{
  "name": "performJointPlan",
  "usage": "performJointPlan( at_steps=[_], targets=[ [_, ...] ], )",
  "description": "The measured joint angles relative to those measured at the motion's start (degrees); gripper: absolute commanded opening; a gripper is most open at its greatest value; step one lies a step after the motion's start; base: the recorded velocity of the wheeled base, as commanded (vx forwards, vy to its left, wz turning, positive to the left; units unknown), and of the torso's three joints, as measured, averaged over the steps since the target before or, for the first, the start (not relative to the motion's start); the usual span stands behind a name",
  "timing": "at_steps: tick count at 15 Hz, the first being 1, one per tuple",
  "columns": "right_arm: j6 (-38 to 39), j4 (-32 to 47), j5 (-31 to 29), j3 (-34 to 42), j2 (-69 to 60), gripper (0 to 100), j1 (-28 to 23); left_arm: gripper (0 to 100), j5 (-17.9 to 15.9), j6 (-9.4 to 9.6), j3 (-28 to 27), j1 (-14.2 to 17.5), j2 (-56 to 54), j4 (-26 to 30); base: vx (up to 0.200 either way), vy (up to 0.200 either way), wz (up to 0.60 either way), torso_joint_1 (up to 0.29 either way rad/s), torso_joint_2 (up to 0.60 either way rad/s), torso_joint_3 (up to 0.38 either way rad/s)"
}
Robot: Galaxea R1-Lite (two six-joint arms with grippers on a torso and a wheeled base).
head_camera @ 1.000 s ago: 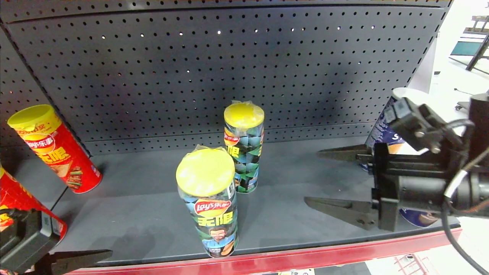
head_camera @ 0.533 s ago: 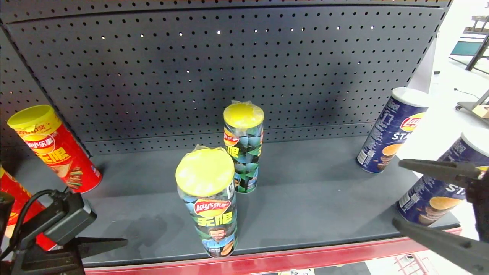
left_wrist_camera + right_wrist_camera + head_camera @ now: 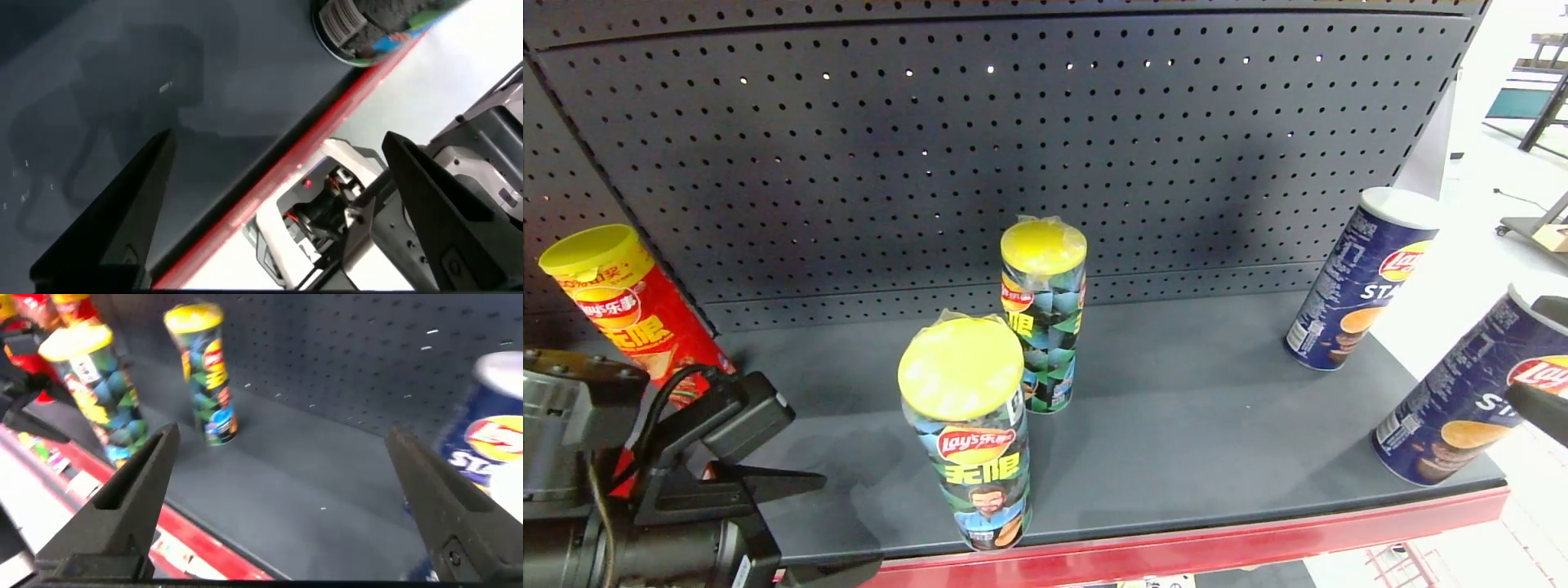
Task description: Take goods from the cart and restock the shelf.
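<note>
Two green-patterned chip cans with yellow lids stand upright mid-shelf, one at the front [image 3: 968, 433] and one behind it [image 3: 1044, 314]. They also appear in the right wrist view, front can [image 3: 98, 384] and back can [image 3: 204, 371]. My left gripper [image 3: 837, 523] is open at the shelf's front left corner, with nothing between its fingers. It hangs over the red shelf edge [image 3: 327, 139] in its own wrist view [image 3: 270, 220]. My right gripper [image 3: 278, 506] is open and empty off the shelf's right end [image 3: 1535, 353], beside a blue can [image 3: 1462, 400].
A red can [image 3: 637, 318] leans at the back left. A second blue can [image 3: 1364, 282] stands at the back right. The dark shelf board [image 3: 1176, 425] has free room between the green and blue cans. A perforated panel [image 3: 1013, 163] closes the back.
My right gripper has pulled back to the right, off the shelf, leaving both blue cans standing. My left arm has moved right into the lower left corner.
</note>
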Motion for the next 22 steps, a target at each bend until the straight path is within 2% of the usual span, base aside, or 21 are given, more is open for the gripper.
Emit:
performJointPlan(
  at_steps=[5,22],
  targets=[
    [0.2,0.0,0.0,0.1,-0.9,100,-1.1,100,0.3,0.52,-3.3,-1.6,6.3,-2.1,0.000,0.000,0.00,0.000,0.00,0.000],
    [0.2,0.0,-0.1,-0.3,-0.6,100,-1.7,100,0.5,0.72,-11.5,-3.8,17.9,-2.1,0.000,0.000,0.00,0.000,0.00,0.000]
  ],
)
